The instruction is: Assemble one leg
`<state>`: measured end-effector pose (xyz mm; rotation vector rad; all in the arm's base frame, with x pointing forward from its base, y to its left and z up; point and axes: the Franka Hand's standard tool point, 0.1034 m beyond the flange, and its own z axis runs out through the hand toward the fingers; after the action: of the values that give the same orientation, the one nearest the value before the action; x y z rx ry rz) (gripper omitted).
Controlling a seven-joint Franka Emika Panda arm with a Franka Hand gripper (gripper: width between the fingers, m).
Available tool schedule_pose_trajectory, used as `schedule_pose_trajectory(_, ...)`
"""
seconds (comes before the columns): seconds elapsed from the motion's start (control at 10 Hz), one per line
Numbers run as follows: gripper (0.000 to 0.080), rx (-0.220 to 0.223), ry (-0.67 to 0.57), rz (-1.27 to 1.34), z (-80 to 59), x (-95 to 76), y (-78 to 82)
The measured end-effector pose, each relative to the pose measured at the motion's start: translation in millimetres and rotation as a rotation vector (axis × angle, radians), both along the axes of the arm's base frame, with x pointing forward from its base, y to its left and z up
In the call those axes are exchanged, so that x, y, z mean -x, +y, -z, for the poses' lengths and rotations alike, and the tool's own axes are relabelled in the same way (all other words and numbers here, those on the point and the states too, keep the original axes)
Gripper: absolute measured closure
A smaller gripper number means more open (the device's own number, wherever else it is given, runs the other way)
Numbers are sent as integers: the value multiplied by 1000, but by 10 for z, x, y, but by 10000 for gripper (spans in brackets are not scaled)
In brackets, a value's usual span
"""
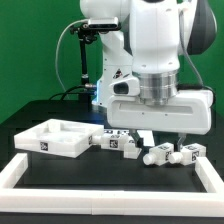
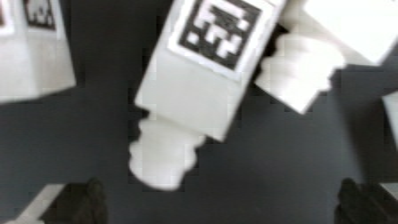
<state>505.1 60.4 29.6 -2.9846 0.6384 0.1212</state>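
Several white legs with black-and-white tags lie in a loose row on the black table. One leg (image 1: pixel 128 145) lies just below my gripper (image 1: pixel 158 128), which hovers above the row. In the wrist view this leg (image 2: pixel 199 80) lies slantwise with its tag up and its narrower stub end (image 2: pixel 166 160) pointing toward the jaws. My gripper (image 2: pixel 228 205) is open and empty; its dark fingertips (image 2: pixel 79 202) stand wide apart at the picture's edge, and the leg is not between them. Another leg (image 2: pixel 306 66) lies right beside the first.
A large white tray-like piece (image 1: pixel 52 138) with a raised rim lies at the exterior view's left. More legs (image 1: pixel 160 153) (image 1: pixel 190 153) lie at the right. A white raised border (image 1: pixel 100 186) runs along the table's front and sides. A black stand (image 1: pixel 88 55) stands behind.
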Motion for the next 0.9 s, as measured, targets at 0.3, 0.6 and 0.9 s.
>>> schedule_pose_trajectory(0.3, 150, 3, 0, 5, 195, 74, 52)
schedule_pose_trajectory(0.6, 279, 3, 0, -2, 196, 75, 60)
schedule_pose_trajectory(0.9, 528, 2, -1, -6, 192, 73, 61)
